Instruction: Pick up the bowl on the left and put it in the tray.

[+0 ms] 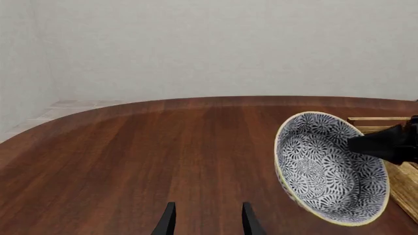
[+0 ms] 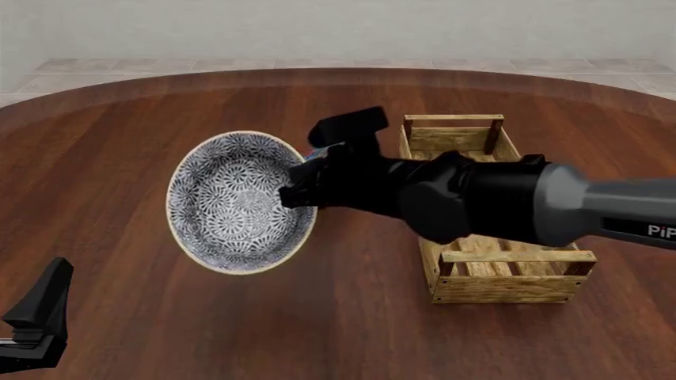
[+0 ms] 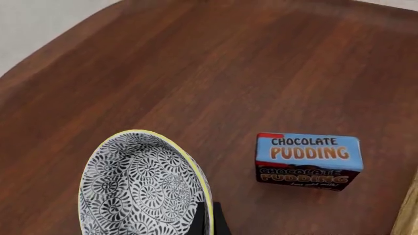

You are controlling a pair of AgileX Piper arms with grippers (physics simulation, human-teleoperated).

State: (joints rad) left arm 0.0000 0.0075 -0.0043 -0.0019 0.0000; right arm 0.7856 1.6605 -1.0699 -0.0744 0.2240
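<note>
I hold the bowl (image 2: 241, 202) by its rim in the right gripper (image 2: 301, 186), jaws clamped, tilted above the counter (image 2: 116, 142) beside the tray (image 2: 496, 261). Left gripper (image 1: 205, 220) jaws stand open, empty. Risk: the rim pinch slips during transfer. Only the right wrist view fully shows the chocolate pudding box (image 3: 307, 160).
</note>
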